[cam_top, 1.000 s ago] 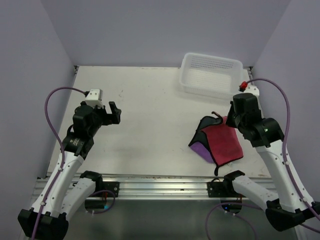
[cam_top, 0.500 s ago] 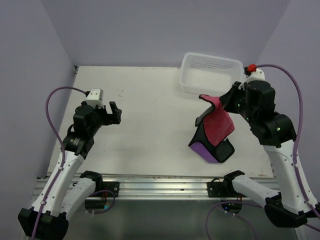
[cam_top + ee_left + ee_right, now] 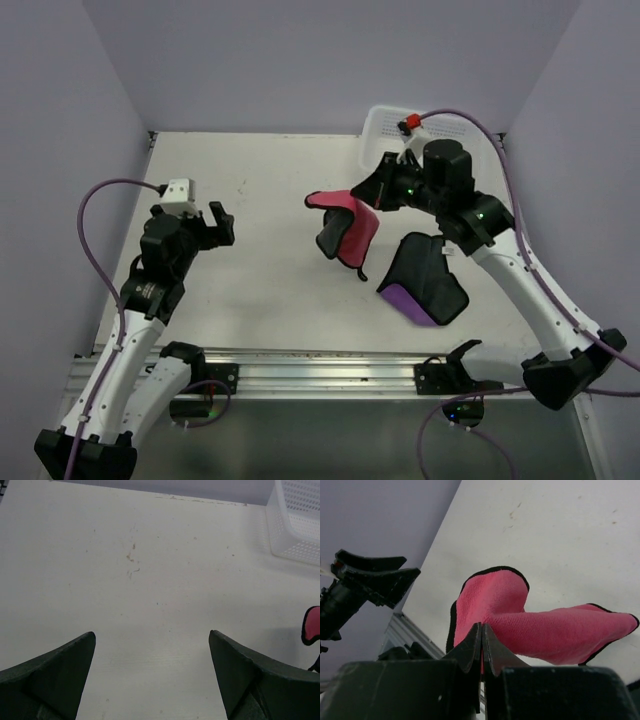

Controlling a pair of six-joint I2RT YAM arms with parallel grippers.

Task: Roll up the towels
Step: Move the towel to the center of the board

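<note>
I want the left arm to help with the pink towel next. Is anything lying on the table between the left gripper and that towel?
Nothing visible does. The left gripper is open over bare table, and the stretch to the pink towel, shut in the right gripper, shows only tabletop. The purple towel and basket lie beyond it.

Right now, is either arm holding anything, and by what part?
The right gripper pinches the pink towel at its edge, lifted off the table; the left gripper holds nothing.
</note>
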